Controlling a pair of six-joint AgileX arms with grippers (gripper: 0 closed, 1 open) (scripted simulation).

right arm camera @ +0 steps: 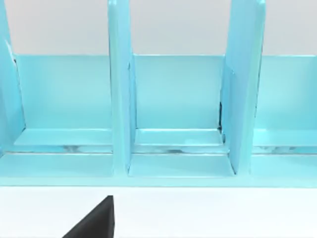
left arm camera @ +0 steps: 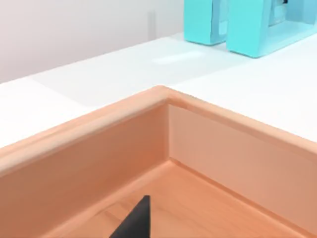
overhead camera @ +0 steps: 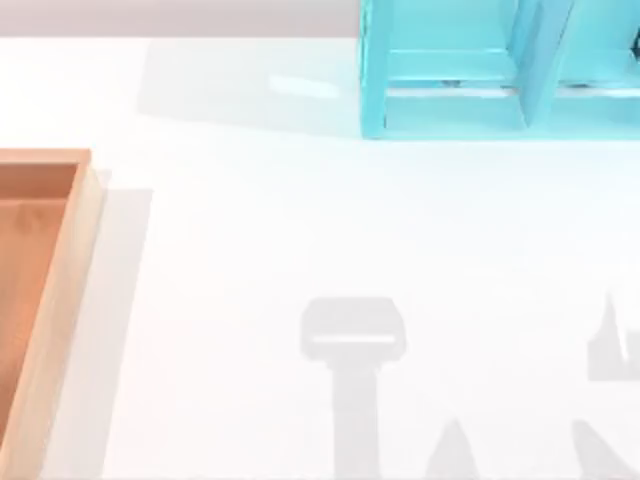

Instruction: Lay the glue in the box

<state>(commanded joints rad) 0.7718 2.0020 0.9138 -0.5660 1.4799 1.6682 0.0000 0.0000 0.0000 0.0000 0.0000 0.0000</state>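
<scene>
Lying at the white table's (overhead camera: 300, 230) left edge in the top view, the shallow wooden box (overhead camera: 70, 260) with orange-brown floor and tan walls sat well apart from the cyan compartment shelf unit (overhead camera: 480, 80) at the far right. The left wrist view looked into a box corner (left arm camera: 168, 104); the right wrist view faced the shelf unit's compartments. Whether either pincer was wide or narrow, I could not tell.

White tabletop (overhead camera: 300, 230) is filling most of the top view, evenly lit. Grey shadows are falling across its near edge and right side. A cyan compartment shelf unit (overhead camera: 500, 70) is standing at the far right; upright dividers are splitting it into open bays, seen head-on in the right wrist view. A pale grey wall (left arm camera: 74, 29) is rising behind the table.
</scene>
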